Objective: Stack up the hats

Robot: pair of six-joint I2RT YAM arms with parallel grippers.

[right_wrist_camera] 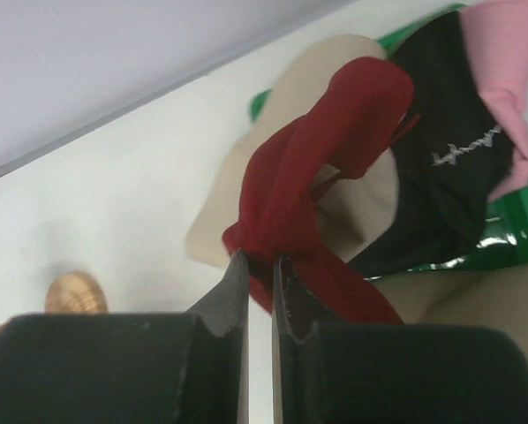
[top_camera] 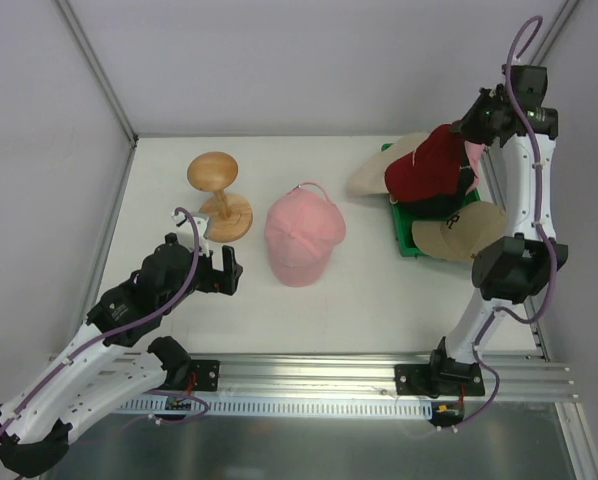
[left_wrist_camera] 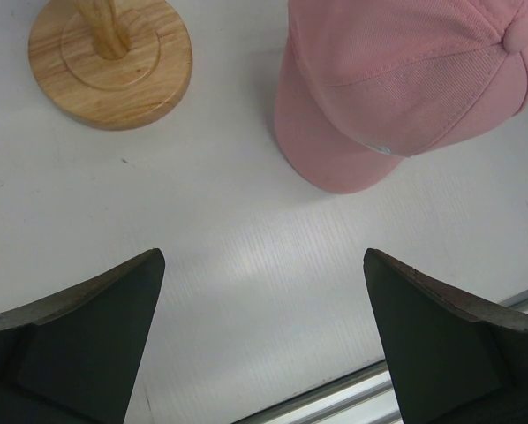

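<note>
So the right fingers (right_wrist_camera: 230, 300) are pinched nearly together on a fold of the red cap (right_wrist_camera: 335, 132), which hangs limp and creased straight off their tips. Just past and below that we've got the rest of the pile. There's the black hat (right_wrist_camera: 449, 177) with small white script stitched on it. A cream hat (right_wrist_camera: 237, 212) pokes its floppy brim out behind the red one, and the tan cap (top_camera: 464, 232) lies on the near side. All of it is heaped on a glossy green tray (right_wrist_camera: 511, 225). There's a strip of pink fabric in there too, and we can't tell what it belongs to.

The left fingers (left_wrist_camera: 96, 336) are spread wide with nothing between them, hovering over the bare white table (left_wrist_camera: 246, 212). The pink cap (left_wrist_camera: 396, 88) lies ahead of them and off to their right, near but not touching. Its brim end is closest and its crown farther out, so the long axis runs roughly away from them. It's soft twill with stitched panels and a button on top. Farther out to their left is the wooden stand (left_wrist_camera: 109, 62), smooth turned wood on a round base.

Our guess: the pink cap is well apart from the right fingers, so the left arm is the nearer one for it.
</note>
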